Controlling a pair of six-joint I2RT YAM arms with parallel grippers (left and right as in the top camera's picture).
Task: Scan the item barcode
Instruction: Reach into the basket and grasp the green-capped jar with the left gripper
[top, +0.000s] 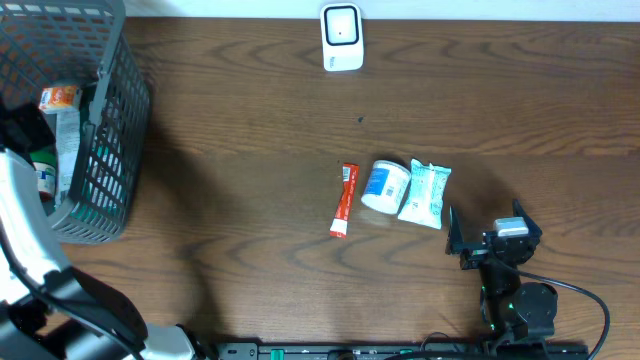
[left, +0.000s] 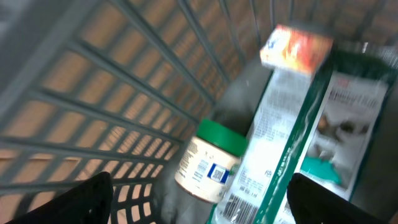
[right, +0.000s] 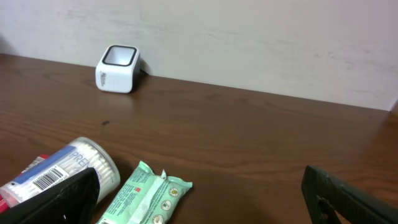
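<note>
The left end effector (left: 205, 202) hangs apart and empty over the basket (top: 110, 150) at the bench's far-left corner, where the jar (left: 208, 163) inside seems already scanned. A tube (top: 344, 200), tub (top: 385, 186) and pack (top: 426, 194) wait toward the near edge beside the right end effector (top: 490, 240), also apart.

Basket (top: 122, 130) at table's left, jar (left: 208, 162) inside; scanner (top: 342, 38) rear centre; sachet (top: 344, 199), tub (top: 385, 186), pouch (top: 426, 193) abreast, left to right, mid-table.

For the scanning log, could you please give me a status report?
Left gripper open inside basket. Right gripper open, empty, by wipes pack. Tub, red tube alongside on table. Nothing between them and scanner.
</note>
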